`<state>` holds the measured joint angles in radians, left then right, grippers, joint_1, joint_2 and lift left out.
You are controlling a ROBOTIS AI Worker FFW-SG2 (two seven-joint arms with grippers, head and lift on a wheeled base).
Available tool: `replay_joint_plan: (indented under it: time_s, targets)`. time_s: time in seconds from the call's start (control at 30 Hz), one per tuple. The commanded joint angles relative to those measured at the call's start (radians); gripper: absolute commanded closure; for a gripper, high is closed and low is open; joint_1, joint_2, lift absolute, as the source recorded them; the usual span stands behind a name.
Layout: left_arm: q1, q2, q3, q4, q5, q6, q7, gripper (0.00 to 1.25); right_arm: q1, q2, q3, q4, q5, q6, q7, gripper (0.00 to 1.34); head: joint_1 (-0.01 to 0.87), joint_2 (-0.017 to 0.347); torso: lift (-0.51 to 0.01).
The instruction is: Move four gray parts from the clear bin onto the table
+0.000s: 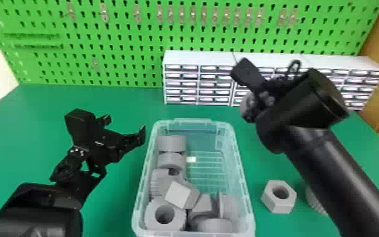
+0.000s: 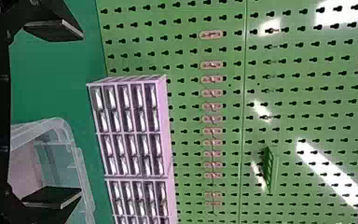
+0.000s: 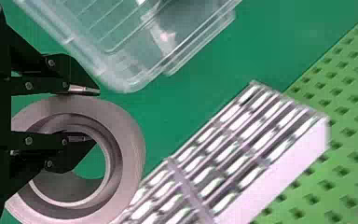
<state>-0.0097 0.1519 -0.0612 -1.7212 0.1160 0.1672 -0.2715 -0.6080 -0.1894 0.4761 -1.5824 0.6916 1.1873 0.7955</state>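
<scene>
My right gripper (image 1: pixel 252 108) is above the table right of the clear bin (image 1: pixel 241 164), shut on a gray ring (image 1: pixel 244 102). In the right wrist view this gripper (image 3: pixel 91 114) pinches the wall of the ring (image 3: pixel 130 154), one finger inside its hole, the other outside. Left of the bin, my left gripper (image 1: pixel 124 127) stands open and holds nothing; the left wrist view has its fingers (image 2: pixel 53 29) wide apart. Several gray parts (image 1: pixel 171 143) lie in the bin, mostly along its left side and near end. On the table sit a gray hex nut (image 1: pixel 274 205) and a ribbed gray part (image 1: pixel 314 197), partly hidden by my right arm.
White drawer cabinets (image 1: pixel 182 56) stand at the back, behind my right gripper, against a green pegboard (image 1: pixel 104 41). Green table surface (image 1: pixel 129 104) extends between the bin and the pegboard.
</scene>
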Motion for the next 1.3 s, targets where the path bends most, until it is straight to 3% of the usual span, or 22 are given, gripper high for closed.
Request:
replay_joint_plan:
  time_s: [0.0, 0.27, 0.57, 0.87, 1.27]
  targets:
    - [0.002, 0.0, 0.004, -0.001, -0.001, 0.0, -0.002, 0.11, 0.062, -0.001, -0.087, -0.001, 0.025, 0.031, -0.001, 1.11, 0.678, 0.034, -0.05]
    - [0.001, -0.002, 0.0, -0.003, -0.006, 0.0, 0.0, 0.11, 0.148, -0.002, -0.251, 0.041, -0.001, 0.017, -0.001, 1.11, 0.678, 0.034, -0.05]
    - [-0.004, -0.002, -0.006, -0.001, -0.006, 0.002, -0.002, 0.11, 0.172, -0.002, -0.338, 0.15, -0.03, -0.029, -0.001, 1.11, 0.678, 0.034, -0.05]
    - [-0.007, -0.002, -0.011, -0.001, -0.006, 0.005, 0.0, 0.11, 0.169, 0.001, -0.361, 0.237, -0.044, -0.051, -0.001, 1.11, 0.678, 0.034, -0.05]
    - [-0.01, -0.002, -0.015, -0.001, -0.007, 0.005, 0.0, 0.11, 0.155, -0.002, -0.349, 0.268, -0.05, -0.066, -0.001, 1.07, 0.678, 0.034, -0.05]
